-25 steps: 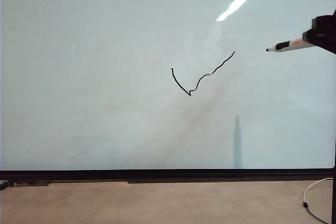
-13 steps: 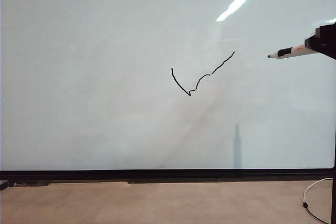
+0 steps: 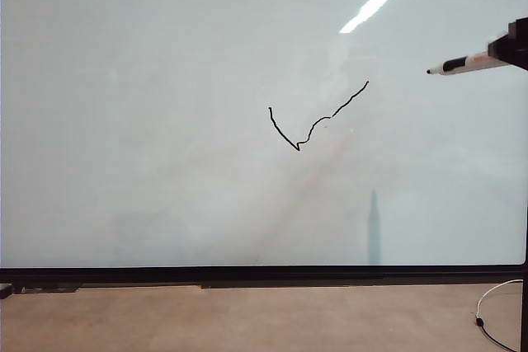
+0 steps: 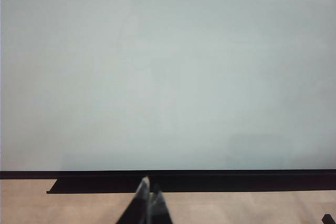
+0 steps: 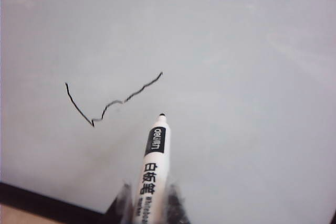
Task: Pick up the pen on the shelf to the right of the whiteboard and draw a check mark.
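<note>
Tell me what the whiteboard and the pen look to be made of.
Whiteboard: glossy, smooth coated panel, judging by the sharp light streak reflected on it; thin dark frame, material unclear. Pen, held in the right tool: likely white plastic barrel, printed black label, dark tip.

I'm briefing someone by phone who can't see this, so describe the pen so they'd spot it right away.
Start at the big pale whiteboard, with the black check mark near its middle. At the board's right edge the right gripper is shut on the pen: slim, white, black-tipped, pointing towards the mark. The shut left gripper holds nothing.
</note>
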Tool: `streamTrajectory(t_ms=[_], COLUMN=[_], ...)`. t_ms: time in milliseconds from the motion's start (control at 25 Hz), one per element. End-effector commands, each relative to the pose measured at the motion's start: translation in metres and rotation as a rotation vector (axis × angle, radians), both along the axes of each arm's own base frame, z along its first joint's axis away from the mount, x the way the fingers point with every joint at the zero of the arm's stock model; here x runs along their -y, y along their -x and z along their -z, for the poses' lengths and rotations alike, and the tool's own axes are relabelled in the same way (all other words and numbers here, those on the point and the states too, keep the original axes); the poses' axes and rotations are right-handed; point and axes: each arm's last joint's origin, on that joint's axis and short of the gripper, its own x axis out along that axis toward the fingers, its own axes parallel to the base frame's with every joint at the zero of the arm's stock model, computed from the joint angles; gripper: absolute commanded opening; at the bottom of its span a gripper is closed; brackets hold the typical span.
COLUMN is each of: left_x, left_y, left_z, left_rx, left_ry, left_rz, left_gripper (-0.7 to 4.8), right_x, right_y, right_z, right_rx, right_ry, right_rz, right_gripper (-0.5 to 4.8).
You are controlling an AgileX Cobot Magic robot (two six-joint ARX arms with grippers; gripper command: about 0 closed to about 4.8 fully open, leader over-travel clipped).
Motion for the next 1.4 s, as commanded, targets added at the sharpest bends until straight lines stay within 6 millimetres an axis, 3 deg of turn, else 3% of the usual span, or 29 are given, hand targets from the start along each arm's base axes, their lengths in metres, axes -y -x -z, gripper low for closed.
streamTrajectory(t_ms=[40, 799, 1079, 1398], left_x=[0.000, 0.000, 0.000, 0.000], left_y=[0.000, 0.000, 0.000, 0.000], left_z=[-0.002, -0.002, -0.002, -0.002], left_rx=[0.015, 0.015, 0.015, 0.015], left_ry=[-0.005, -0.005, -0.005, -0.005], left_rz=[0.000, 0.001, 0.001, 0.000], left_gripper=[-0.04, -0.05, -0.04, -0.04], right_x=[0.002, 0.019, 0.021, 0.036], right_y=[0.006, 0.042, 0.041, 0.038], right_z=[0.001, 0.003, 0.003, 0.004], right_rx=[-0.042, -0.071, -0.071, -0.072], right_ry=[0.018, 0.022, 0.037, 0.048], right_rz=[0.016, 0.109, 0.133, 0.178], right_gripper=[-0.09, -0.09, -0.09, -0.09])
